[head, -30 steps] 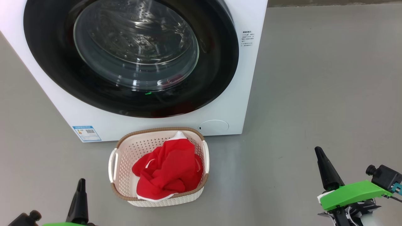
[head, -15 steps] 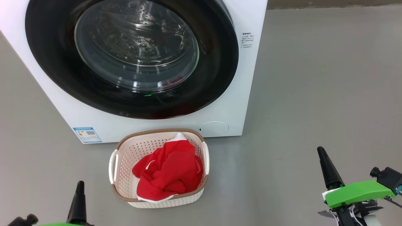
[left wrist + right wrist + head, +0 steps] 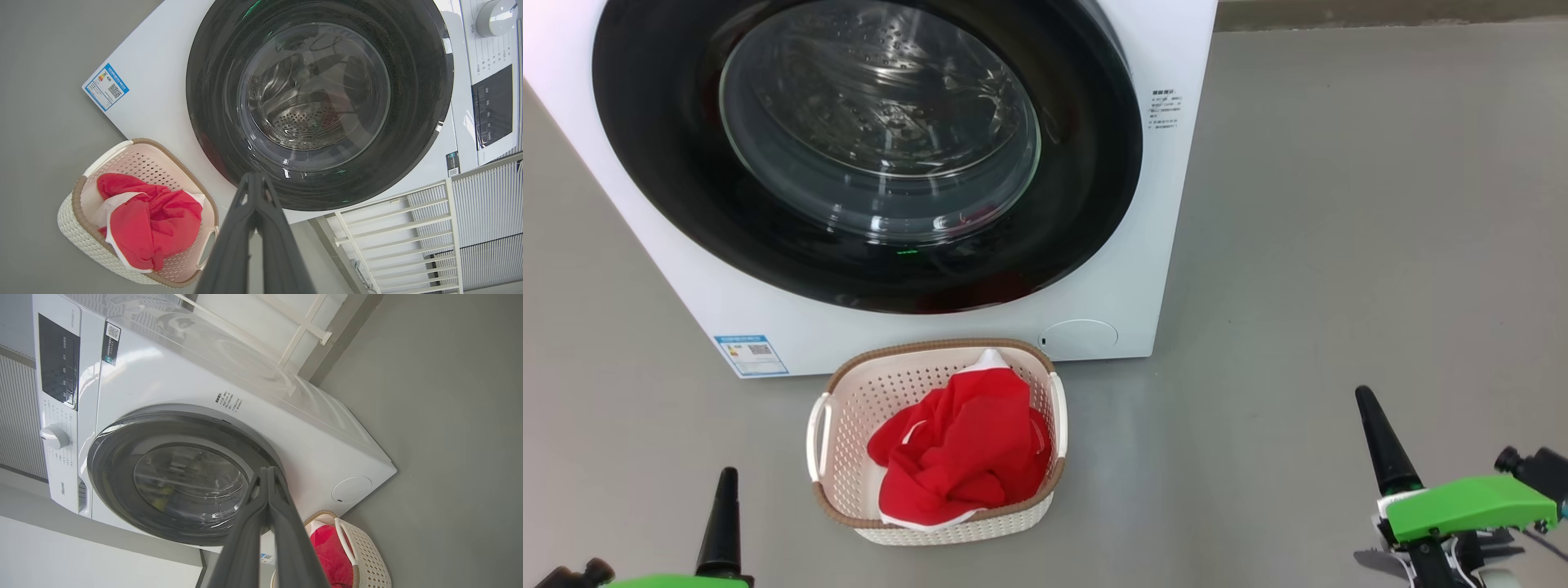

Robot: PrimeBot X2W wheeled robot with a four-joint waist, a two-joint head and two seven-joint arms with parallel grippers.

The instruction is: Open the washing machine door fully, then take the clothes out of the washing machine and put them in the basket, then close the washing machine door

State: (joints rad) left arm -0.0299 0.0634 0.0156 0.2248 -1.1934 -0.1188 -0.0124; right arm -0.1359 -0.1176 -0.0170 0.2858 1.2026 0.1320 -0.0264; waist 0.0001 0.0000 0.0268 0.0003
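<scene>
The left gripper (image 3: 726,478), its two dark fingers pressed together on nothing, hovered well above the grey floor (image 3: 1339,245). Just ahead of it and to its right sat the basket (image 3: 931,344), with the red clothes (image 3: 964,449) heaped inside and a white edge poking up at the far rim. Farther ahead of that gripper, the washing machine door (image 3: 654,163) lay against the front of the washing machine (image 3: 1168,204), apparently seated all round, and the steel drum (image 3: 302,122) behind its glass appeared empty. Well off to the right, the right gripper (image 3: 1364,400) was likewise closed and empty-handed, with the machine ahead of it and to its left and the basket well apart on its left. With the load in the basket and the door to, the job looked all but complete, and the step in hand was judged to be a last check and retreat. Doing that well would mean confirming the latch had caught, which no view settled. Any extra push belonged on the black rim, not the glass, with both arms kept clear of the basket.
</scene>
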